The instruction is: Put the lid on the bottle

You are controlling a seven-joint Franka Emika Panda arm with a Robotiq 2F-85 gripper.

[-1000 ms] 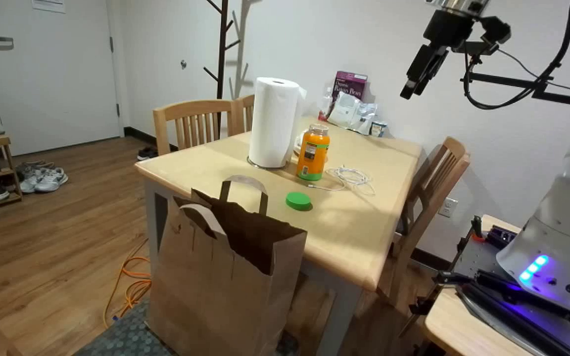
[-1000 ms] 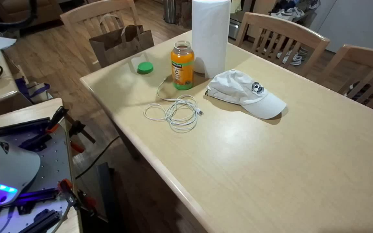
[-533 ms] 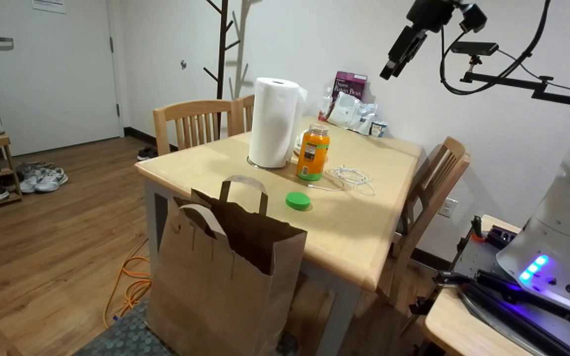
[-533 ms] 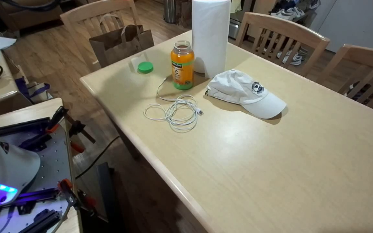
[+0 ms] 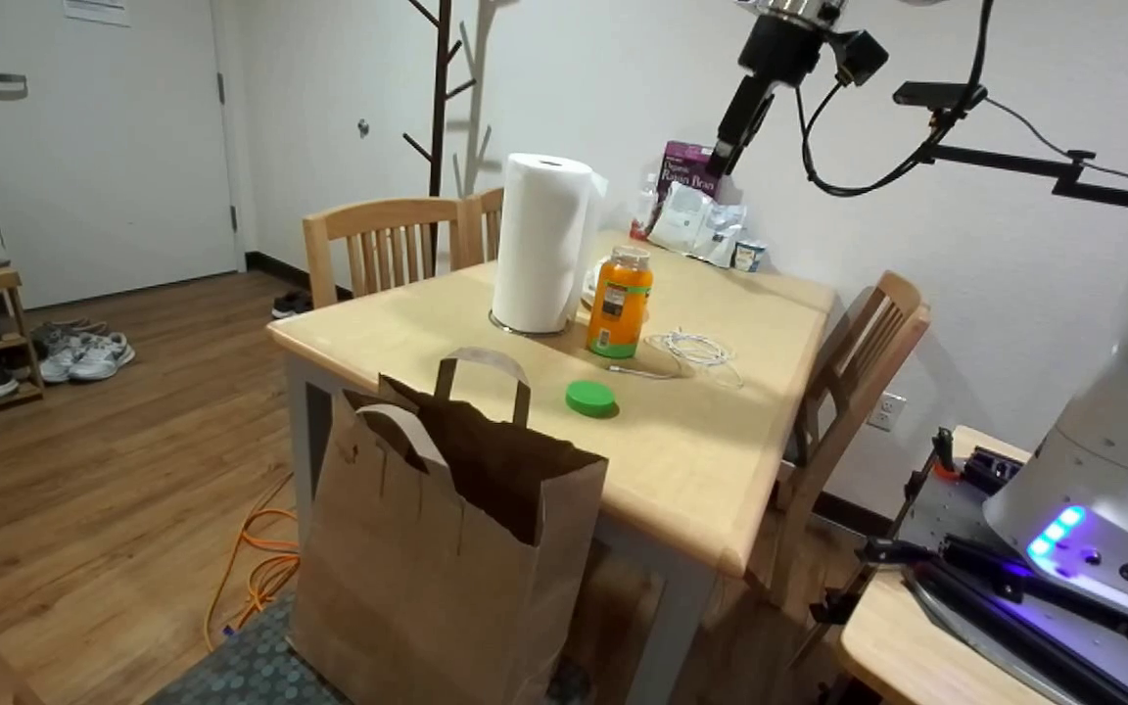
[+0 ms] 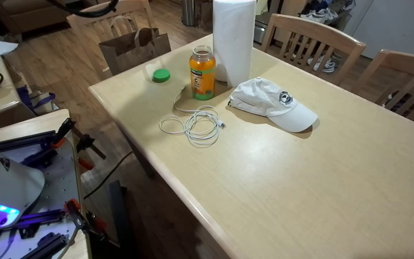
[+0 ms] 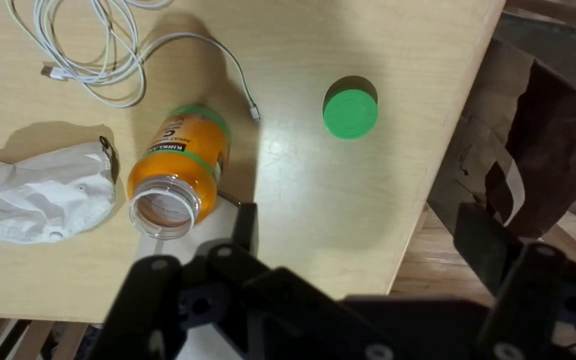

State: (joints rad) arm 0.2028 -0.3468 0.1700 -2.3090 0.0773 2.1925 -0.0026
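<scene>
Hanging well above the table (image 6: 300, 198), the gripper (image 7: 358, 222) has its two fingers (image 7: 245, 227) spread wide, with nothing held between them. The green lid (image 6: 161, 75) lies flat near the short edge beside the paper bag (image 5: 427, 568), between that end's two corners. Farther in from this edge, the orange bottle (image 6: 202, 75) stands upright, its clear mouth open. Just beside it, toward the long edge opposite the arm (image 5: 1112, 411), stands the white paper roll (image 6: 233, 43); I can't quite tell whether the two touch. A white cable (image 7: 95, 77) lies coiled toward the arm-side long edge, and a white hat (image 6: 261, 97) rests farther from the short edge than the bottle.
</scene>
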